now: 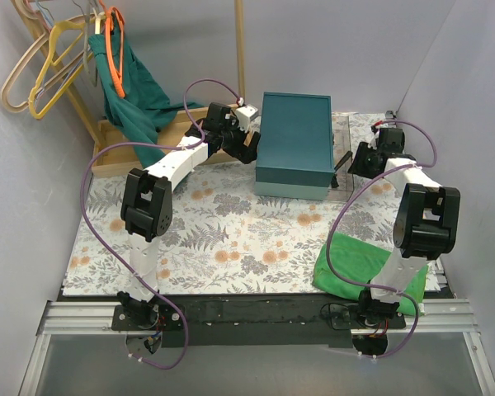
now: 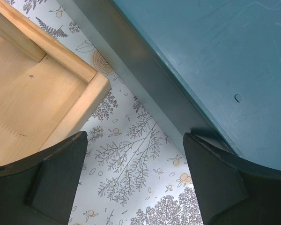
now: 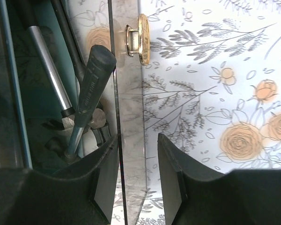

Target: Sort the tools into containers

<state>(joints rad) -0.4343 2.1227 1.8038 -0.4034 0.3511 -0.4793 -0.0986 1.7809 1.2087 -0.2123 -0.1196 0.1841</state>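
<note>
A teal box (image 1: 295, 140) with its clear drawer pulled out to the right stands at the back middle, with a wooden tray (image 1: 115, 153) to its left. My left gripper (image 1: 246, 140) is open and empty; in the left wrist view it (image 2: 135, 140) hangs over bare tablecloth between the tray's corner (image 2: 91, 82) and the box (image 2: 215, 56). My right gripper (image 1: 359, 157) is right of the box at the clear drawer (image 1: 346, 132). In the right wrist view it (image 3: 137, 140) is partly open, jaws astride the clear wall (image 3: 129, 93) below a gold knob (image 3: 141, 37). A black-handled tool (image 3: 91, 79) and a metal shaft (image 3: 49, 61) lie inside.
A green cloth (image 1: 355, 260) lies at the front right by the right arm's base. A teal garment (image 1: 132, 91) and several hangers (image 1: 49, 58) hang at the back left over the tray. A wooden pole (image 1: 241, 49) stands behind the box.
</note>
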